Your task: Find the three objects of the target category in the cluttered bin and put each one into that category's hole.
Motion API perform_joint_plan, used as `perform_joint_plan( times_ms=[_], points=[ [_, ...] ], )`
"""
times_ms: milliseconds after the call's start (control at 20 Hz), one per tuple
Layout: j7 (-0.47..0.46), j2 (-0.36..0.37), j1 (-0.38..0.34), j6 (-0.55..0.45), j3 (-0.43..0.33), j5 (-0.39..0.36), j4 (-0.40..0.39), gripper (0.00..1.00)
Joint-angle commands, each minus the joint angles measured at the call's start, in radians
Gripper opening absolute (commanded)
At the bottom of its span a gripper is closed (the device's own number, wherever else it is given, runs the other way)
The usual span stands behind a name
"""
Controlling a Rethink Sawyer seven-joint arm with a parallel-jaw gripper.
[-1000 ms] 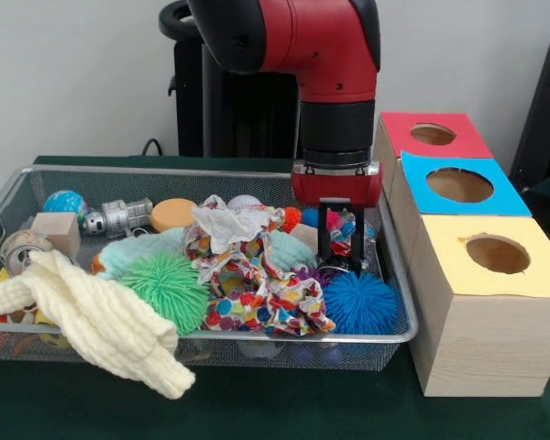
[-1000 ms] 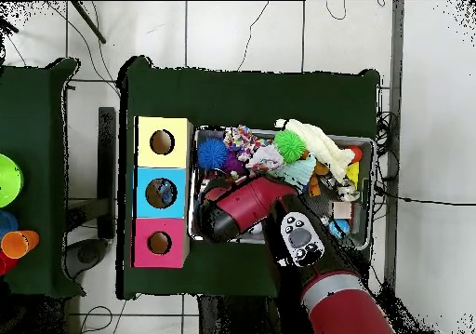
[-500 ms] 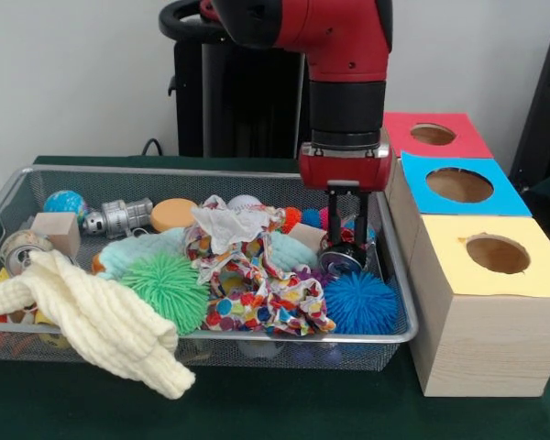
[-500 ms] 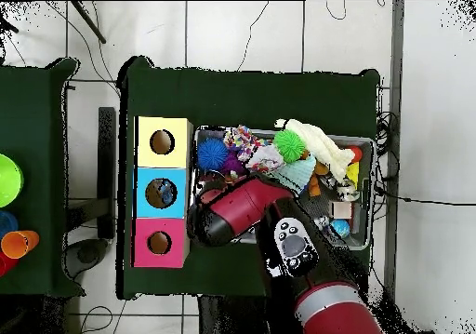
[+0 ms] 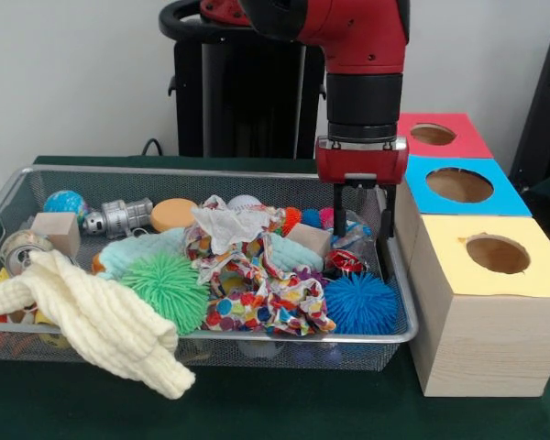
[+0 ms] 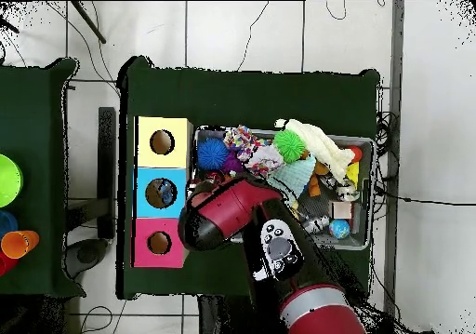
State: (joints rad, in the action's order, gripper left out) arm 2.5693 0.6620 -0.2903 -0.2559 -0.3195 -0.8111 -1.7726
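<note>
Fingers (image 5: 339, 213) open above a crushed can (image 5: 346, 258), still down in the bin (image 5: 399, 302) clutter; gripper (image 5: 359, 240) shifted toward the boxes, nothing held.

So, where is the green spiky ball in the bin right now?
In the front view the green spiky ball lies in the wire bin, left of centre toward the near rim, between the cream knitted cloth and the colourful patterned cloth.
</note>
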Motion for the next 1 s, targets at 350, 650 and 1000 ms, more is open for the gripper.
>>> perform_joint_plan(
  times_ms=[350,650,1000],
  points=[
    [-0.067,-0.008,0.001,-0.079,0.015,-0.008,-0.037,1.0],
    [-0.046,-0.02,0.022,-0.054,0.048,-0.03,-0.055,1.0],
    [-0.042,-0.05,0.032,-0.023,0.067,-0.041,-0.065,1.0]
  ],
)
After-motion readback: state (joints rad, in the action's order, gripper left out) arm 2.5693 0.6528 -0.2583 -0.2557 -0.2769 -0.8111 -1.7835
